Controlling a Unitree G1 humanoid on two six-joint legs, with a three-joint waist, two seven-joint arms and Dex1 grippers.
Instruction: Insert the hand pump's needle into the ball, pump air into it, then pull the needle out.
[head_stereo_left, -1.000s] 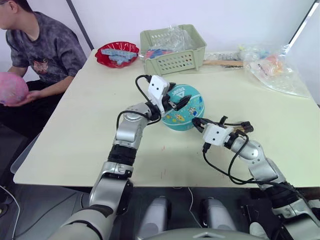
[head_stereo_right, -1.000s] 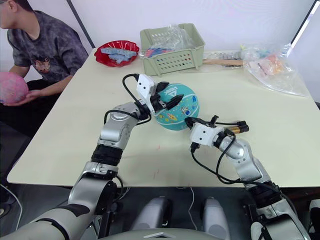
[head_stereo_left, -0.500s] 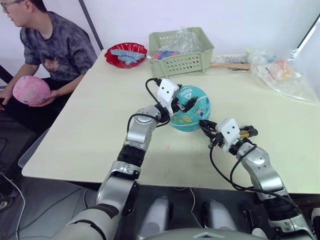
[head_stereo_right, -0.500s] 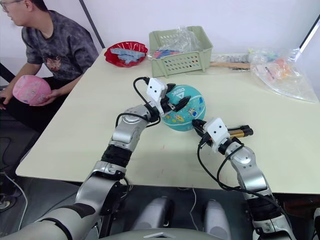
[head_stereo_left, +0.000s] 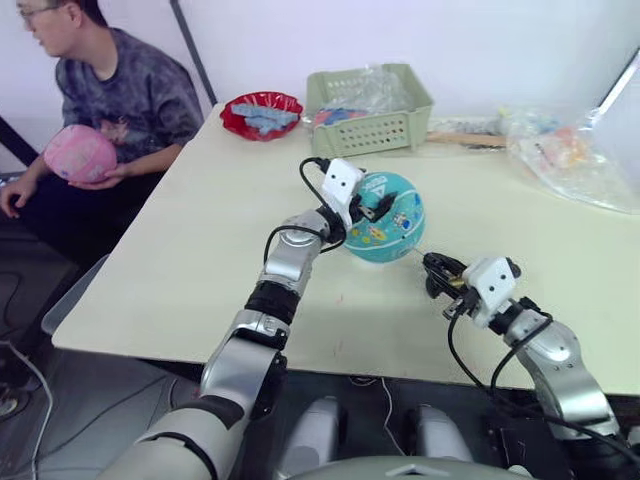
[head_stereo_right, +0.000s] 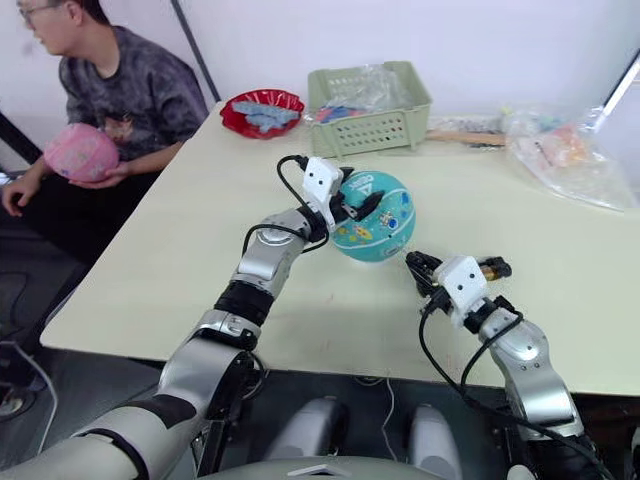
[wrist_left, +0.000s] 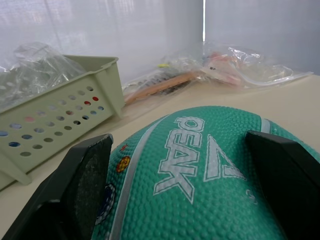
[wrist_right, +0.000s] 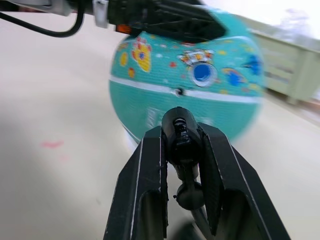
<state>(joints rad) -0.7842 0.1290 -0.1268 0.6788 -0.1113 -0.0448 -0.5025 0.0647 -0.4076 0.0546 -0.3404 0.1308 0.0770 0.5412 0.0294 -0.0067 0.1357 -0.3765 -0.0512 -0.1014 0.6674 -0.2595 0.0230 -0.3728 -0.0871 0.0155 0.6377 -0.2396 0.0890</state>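
Observation:
The teal ball (head_stereo_left: 390, 205) rests on the table (head_stereo_left: 190, 260). My left gripper (head_stereo_left: 367, 204) is clamped over its top, one finger (wrist_left: 85, 182) on each side of the white logo. My right gripper (wrist_right: 180, 134) hovers just off the ball's near right side, shut on the needle's black fitting (wrist_right: 179, 131), which points at the valve hole (wrist_right: 177, 92) on the white seam. There is a gap between the fitting and the ball. The pin itself is too thin to make out. The hand pump's brass body (head_stereo_right: 489, 268) lies behind my right wrist.
A green basket (head_stereo_left: 372, 108), a red bowl (head_stereo_left: 262, 112) and clear plastic bags (head_stereo_left: 565, 145) line the table's far edge. A seated person (head_stereo_left: 120, 110) at the left holds a pink ball (head_stereo_left: 80, 155).
The camera has shifted. My right gripper has drawn back from the ball with the needle fitting, opening a gap. The left gripper stays on the ball. The person raised the pink ball.

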